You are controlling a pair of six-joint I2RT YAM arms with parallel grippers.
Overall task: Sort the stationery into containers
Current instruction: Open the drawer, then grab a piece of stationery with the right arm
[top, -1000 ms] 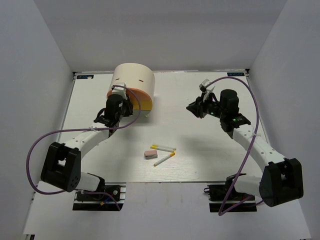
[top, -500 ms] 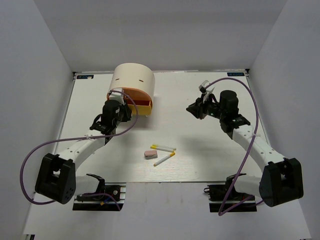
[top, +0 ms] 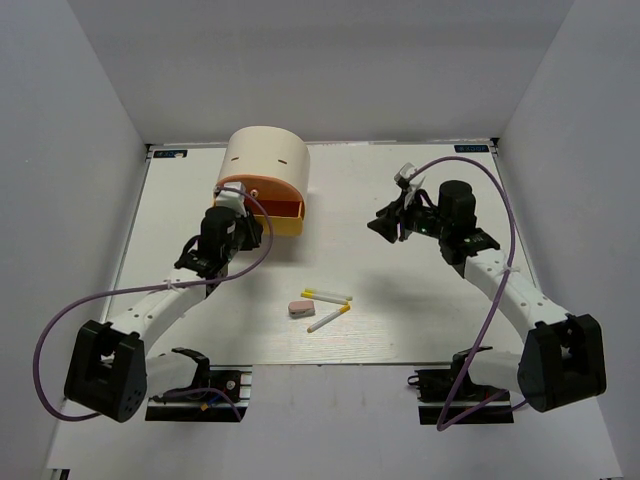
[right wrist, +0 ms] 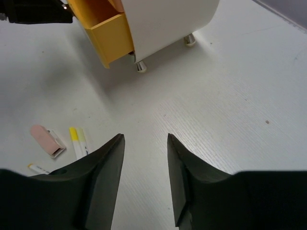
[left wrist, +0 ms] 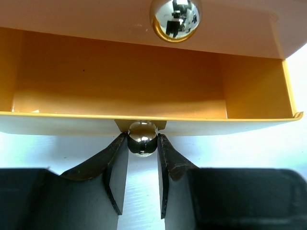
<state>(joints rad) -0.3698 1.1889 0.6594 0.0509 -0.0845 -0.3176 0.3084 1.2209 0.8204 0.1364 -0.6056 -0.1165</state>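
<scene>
No text, label or number is legible.

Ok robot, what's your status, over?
Left gripper shut on round shiny knob of open yellow drawer. Right gripper open, empty. Thin white pens, pink eraser block on table. Nothing blocking.

The left arm [top: 150,305] reached forward from its base at the near left corner, with its elbow low and its forearm angled up and to the right. The left gripper [left wrist: 142,146] pointed away from the base and was clamped on the knob [left wrist: 142,136] of the yellow drawer [left wrist: 57,117], one dark finger pressed against each side of it. The right arm [top: 505,285] rose from its base at the near right and leaned up and to the left, its wrist held high and turned toward the middle. The right gripper [right wrist: 144,143] gripped nothing. Its two black fingers [right wrist: 103,177] stood apart with a clear gap between them, tilted downward.
</scene>
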